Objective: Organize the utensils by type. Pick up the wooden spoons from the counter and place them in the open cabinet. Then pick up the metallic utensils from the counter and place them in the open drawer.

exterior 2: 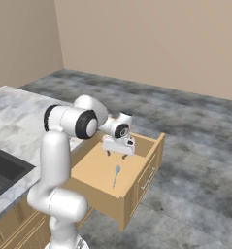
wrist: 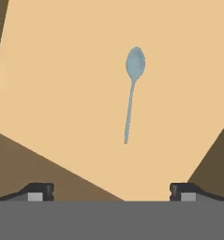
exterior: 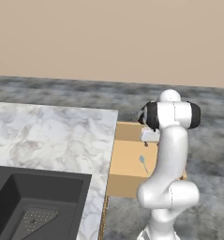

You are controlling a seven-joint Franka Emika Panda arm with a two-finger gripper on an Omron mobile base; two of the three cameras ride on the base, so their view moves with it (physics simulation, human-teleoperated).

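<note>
Fingers [wrist: 111,191] spread wide, empty; slim bluish metal spoon [wrist: 131,89] flat on smooth tan drawer floor [wrist: 62,84].

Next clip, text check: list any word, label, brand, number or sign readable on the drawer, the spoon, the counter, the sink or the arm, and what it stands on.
None: no readable text in any view.
The open drawer, the bluish spoon, the counter, the sink and the open hand all have plain, unmarked surfaces.
</note>
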